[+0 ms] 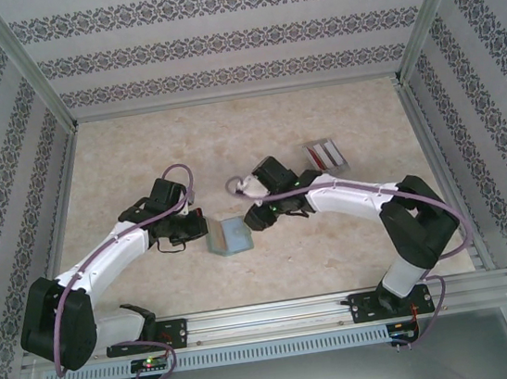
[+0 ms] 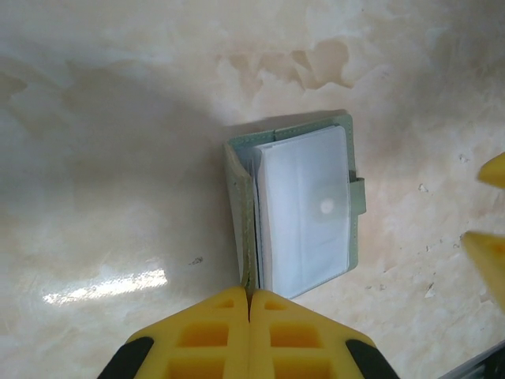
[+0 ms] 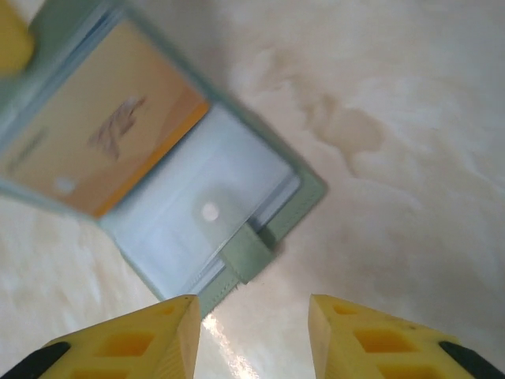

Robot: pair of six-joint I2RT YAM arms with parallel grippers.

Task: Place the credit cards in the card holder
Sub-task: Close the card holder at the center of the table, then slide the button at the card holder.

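I see my left gripper (image 2: 248, 302) clenched on the card holder (image 2: 304, 209) cover, right gripper (image 3: 252, 314) released near its tab (image 3: 248, 257), orange card (image 3: 102, 146) inside

The top external camera sits high above and behind the arm bases (image 1: 390, 300) and looks down from far on the whole table (image 1: 137, 158) and the walls (image 1: 216, 45). The left wrist camera looks almost straight down from near, over its own yellow fingers (image 2: 205, 339), and the right wrist camera looks down at a slant, nearer. All three views share the card holder (image 1: 230, 236) and the table around it.
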